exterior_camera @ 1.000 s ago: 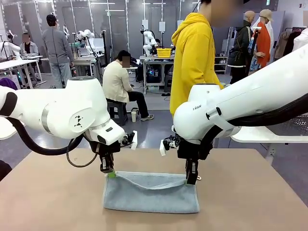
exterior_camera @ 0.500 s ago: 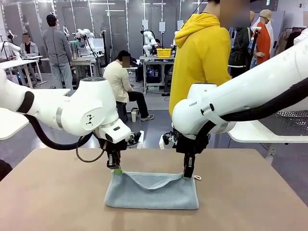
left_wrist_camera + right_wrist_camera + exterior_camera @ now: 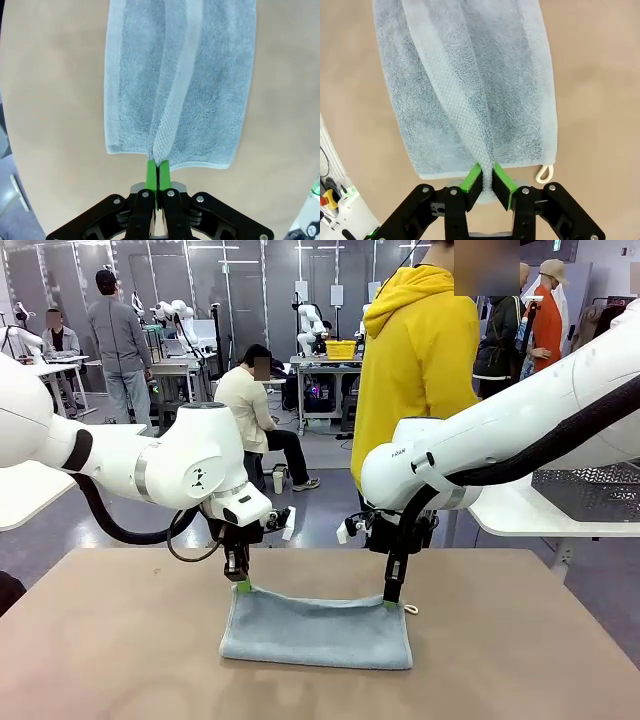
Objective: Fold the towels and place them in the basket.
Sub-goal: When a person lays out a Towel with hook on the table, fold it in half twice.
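Two sets of jaws pinch the towel (image 3: 315, 632).

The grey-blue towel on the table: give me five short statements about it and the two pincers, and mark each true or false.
1. The left pincer is shut on an edge of the towel. True.
2. The right pincer hangs open and holds nothing. False: it is shut on the towel's raised edge.
3. The towel lies inside a basket. False: it lies on the bare table.
4. A white loop sticks out at the towel corner beside the right pincer. True.
5. The person in the yellow hoodie grips the towel. False: the two pincers alone hold it, and the person stands behind the table.
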`<state>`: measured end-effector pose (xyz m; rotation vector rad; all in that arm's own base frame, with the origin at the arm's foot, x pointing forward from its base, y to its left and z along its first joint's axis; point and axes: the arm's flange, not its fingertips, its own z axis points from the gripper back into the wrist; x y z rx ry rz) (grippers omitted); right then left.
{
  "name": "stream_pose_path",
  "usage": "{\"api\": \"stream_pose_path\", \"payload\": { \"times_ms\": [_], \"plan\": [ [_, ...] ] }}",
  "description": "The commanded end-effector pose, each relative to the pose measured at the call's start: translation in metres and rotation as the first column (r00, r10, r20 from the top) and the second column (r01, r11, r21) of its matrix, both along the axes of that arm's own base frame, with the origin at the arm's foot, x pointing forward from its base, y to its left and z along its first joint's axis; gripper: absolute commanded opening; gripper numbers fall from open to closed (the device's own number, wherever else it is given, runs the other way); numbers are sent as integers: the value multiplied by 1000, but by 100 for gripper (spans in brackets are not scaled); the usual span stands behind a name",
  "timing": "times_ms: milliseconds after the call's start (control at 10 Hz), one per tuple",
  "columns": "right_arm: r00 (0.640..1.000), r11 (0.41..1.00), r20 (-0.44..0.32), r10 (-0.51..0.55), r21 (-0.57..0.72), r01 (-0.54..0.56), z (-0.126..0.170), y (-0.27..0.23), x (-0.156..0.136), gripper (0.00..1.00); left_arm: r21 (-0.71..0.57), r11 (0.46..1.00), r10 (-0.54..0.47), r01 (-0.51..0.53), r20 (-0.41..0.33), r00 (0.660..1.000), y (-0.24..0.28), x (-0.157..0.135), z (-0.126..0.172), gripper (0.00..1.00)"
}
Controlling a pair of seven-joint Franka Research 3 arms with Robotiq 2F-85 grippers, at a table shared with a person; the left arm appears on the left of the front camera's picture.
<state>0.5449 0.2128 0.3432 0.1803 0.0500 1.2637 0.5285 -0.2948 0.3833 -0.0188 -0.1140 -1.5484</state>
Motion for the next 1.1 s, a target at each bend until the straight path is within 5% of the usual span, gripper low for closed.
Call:
{"api": "stream_pose_path", "payload": {
  "times_ms": [0, 200, 300, 400, 500, 600, 700, 900, 1000],
  "plan": [
    [998, 999, -36, -43, -23, 43, -2, 1, 11, 10, 29, 1000, -10, 10, -15, 1000, 1, 9, -4, 2],
    [999, 999, -27, -42, -12, 42, -6, -2, 12, 15, 5, 999, -48, 48, -11, 999, 1, 13, -11, 6],
    [1000, 1000, -23, -17, 4, 18, -7, -2, 10, 31, -11, 998, -60, 60, -4, 998, 3, 14, -13, 36],
    [1000, 1000, -16, -13, 6, 13, -8, -3, 10, 47, -12, 998, -67, 67, 1, 998, 4, 14, -14, 40],
    [1000, 1000, -15, -5, 11, 5, -8, -5, 10, 65, -20, 997, -69, 69, 11, 998, 7, 13, -13, 70],
    [1000, 1000, -4, 5, 10, -5, -7, -6, 9, 80, -23, 997, -73, 73, 26, 997, 10, 11, -12, 73],
    [999, 1000, 20, 29, -1, -29, -4, -5, 7, 99, -20, 997, -71, 73, 65, 995, 13, 9, -8, 100],
    [997, 998, 56, 62, -28, -60, 5, -3, 2, 100, -28, 996, -82, 85, 85, 993, 17, 3, -1, 100],
    [995, 997, 68, 74, -36, -72, 8, -3, -1, 100, -30, 996, -83, 86, 87, 993, 17, 1, 1, 78]
  ]
}}
